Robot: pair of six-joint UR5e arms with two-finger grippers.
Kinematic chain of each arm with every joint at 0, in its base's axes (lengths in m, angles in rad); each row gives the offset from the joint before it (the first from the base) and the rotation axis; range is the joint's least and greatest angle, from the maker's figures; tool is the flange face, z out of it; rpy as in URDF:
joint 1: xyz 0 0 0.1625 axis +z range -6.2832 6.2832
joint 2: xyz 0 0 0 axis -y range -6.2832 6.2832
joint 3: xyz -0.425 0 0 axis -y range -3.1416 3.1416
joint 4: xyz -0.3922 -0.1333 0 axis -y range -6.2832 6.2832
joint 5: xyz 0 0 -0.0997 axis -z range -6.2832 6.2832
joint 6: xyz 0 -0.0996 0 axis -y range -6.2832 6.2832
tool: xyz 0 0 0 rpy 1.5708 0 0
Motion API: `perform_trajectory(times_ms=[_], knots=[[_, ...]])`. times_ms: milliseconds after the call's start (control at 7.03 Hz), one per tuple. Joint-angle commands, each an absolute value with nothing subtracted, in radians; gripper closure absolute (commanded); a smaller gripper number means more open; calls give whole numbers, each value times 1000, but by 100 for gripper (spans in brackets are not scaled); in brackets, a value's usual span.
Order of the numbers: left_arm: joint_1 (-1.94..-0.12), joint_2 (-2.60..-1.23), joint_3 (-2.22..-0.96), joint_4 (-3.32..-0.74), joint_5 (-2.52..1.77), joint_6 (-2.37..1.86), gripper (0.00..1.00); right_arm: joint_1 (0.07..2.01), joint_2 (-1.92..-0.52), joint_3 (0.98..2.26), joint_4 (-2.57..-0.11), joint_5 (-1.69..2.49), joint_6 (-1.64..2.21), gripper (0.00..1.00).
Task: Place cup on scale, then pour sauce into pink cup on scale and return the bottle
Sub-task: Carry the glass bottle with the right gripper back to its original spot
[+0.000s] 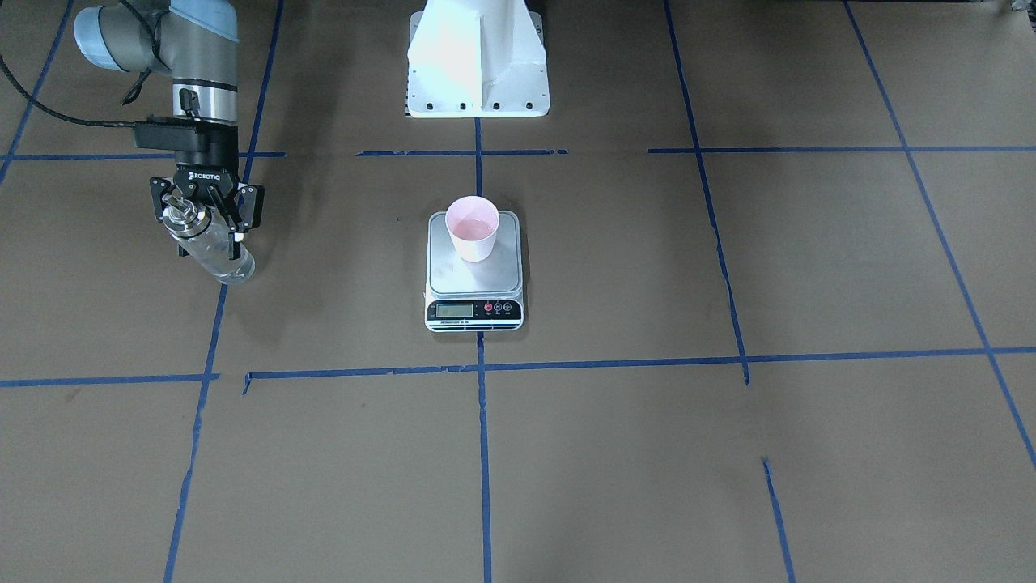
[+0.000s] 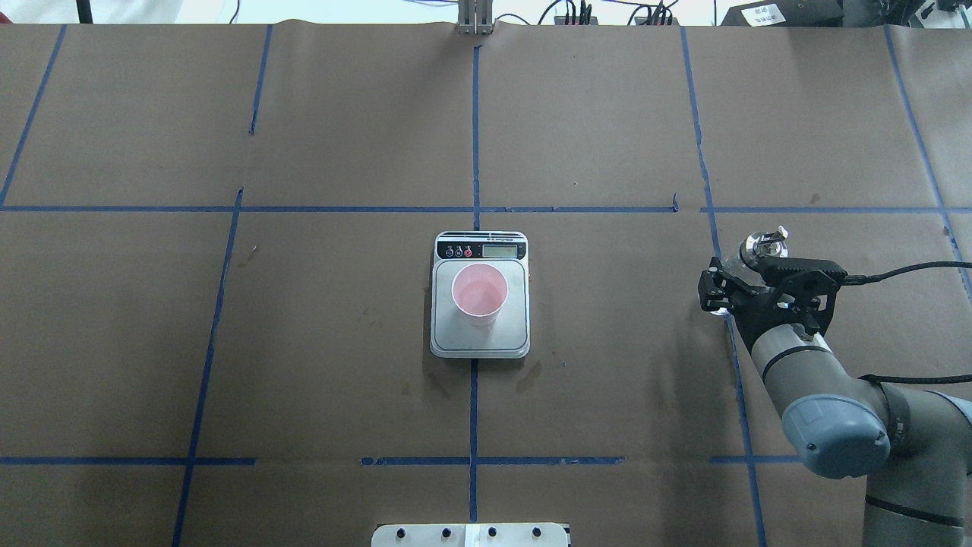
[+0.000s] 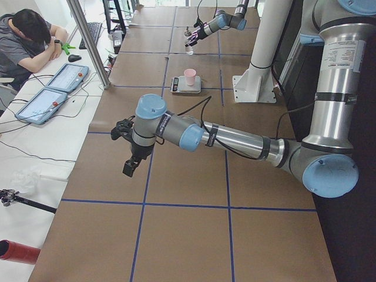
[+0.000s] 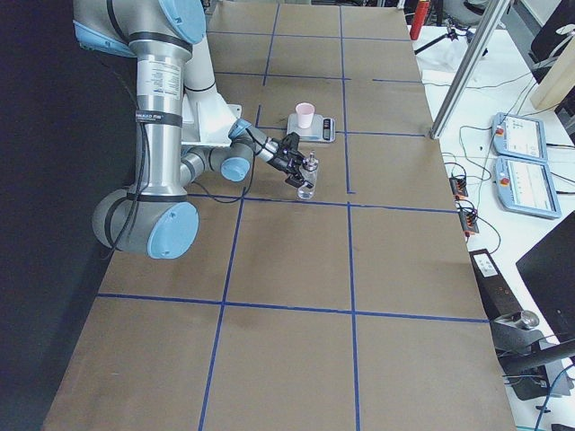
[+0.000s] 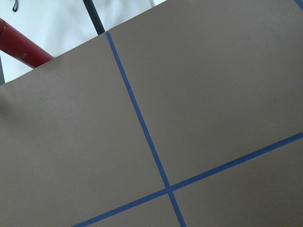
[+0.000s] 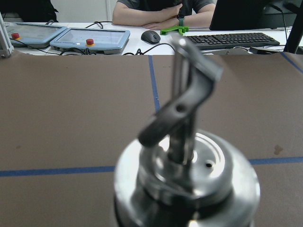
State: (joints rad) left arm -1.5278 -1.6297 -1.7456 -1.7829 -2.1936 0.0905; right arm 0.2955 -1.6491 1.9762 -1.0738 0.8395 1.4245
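A brown paper-covered table [image 1: 728, 453], marked into squares by blue tape [image 1: 483, 453], carries a digital kitchen scale [image 1: 473, 279] at its centre, in front of the robot's white pedestal [image 1: 477, 65]. A pale pink cup [image 1: 473, 229] stands upright on the scale's steel platform, toward the robot's side. Well apart from it, on the robot's right, the right end effector [image 1: 206, 220] grips a clear glass bottle [image 1: 214, 251] just below its silver cap; whether the base touches the table cannot be told. The left end effector [image 3: 130, 158] hangs over bare paper at the table's far left, its jaws wide open. Beyond the table, a person [image 3: 26, 38] sits leaning on a white desk beside two teach pendants [image 3: 44, 106], a keyboard [image 6: 232, 40] and a mouse [image 6: 150, 37].
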Motion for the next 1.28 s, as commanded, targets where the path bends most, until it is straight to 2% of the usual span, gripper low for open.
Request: perform_trajectory(times_ms=[0, 996, 1138], knots=[[-1531, -1629, -1749, -1782, -2194, 91, 0, 304, -1644, 1968, -1072, 841, 1427, 100], [-1532, -1635, -1749, -1784, -2194, 91, 0, 304, -1637, 1945, -1072, 880, 1419, 91], [-1531, -1638, -1746, -1783, -2194, 91, 0, 304, -1640, 1944, -1072, 887, 1414, 84]])
